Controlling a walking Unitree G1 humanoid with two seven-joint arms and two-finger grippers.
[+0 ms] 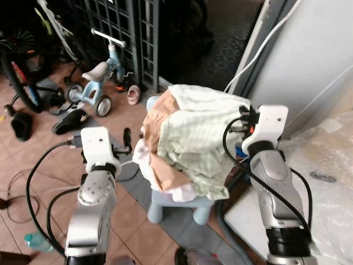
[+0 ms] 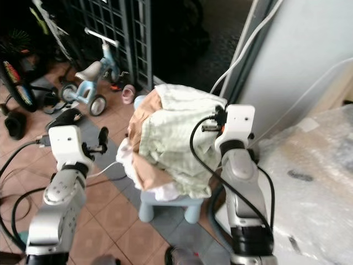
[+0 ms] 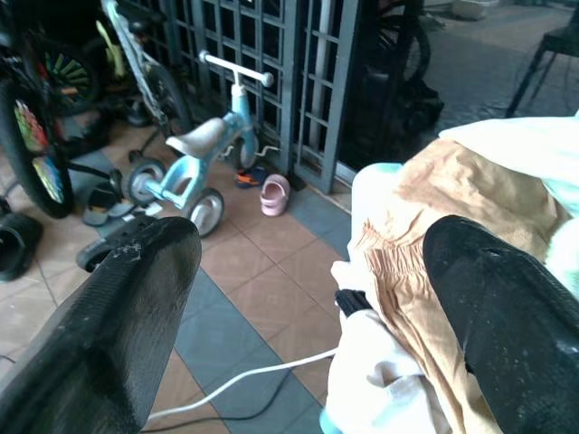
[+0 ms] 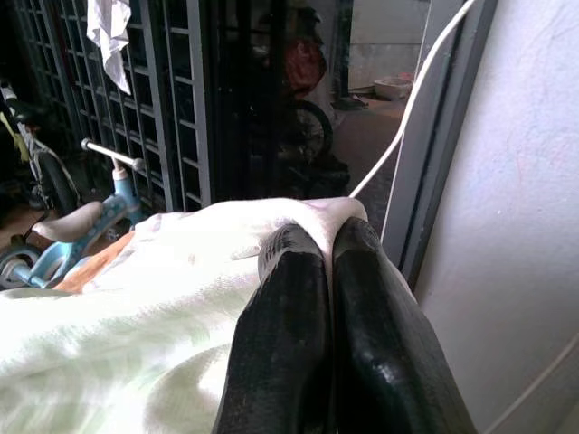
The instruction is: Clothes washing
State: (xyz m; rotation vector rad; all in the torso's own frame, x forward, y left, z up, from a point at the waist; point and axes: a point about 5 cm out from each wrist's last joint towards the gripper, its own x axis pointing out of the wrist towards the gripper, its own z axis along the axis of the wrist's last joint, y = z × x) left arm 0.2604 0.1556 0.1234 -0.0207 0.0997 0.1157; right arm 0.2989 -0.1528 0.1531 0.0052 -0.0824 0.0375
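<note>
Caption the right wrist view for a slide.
Right hand, black fingers pinched shut on the pale green cloth beside a grey wall.

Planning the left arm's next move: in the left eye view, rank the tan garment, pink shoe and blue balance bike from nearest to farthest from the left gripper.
From the left gripper:
1. Tan garment, right beside it on the stool pile.
2. Pink shoe, on the floor beyond.
3. Blue balance bike, farther back by the gate.

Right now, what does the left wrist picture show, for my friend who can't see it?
The left gripper has its two black jaws wide apart, close to a pile of clothes: a tan garment over white cloth. Behind, on the tiled floor, stand a small blue tricycle and a pink shoe by a dark metal gate.
</note>
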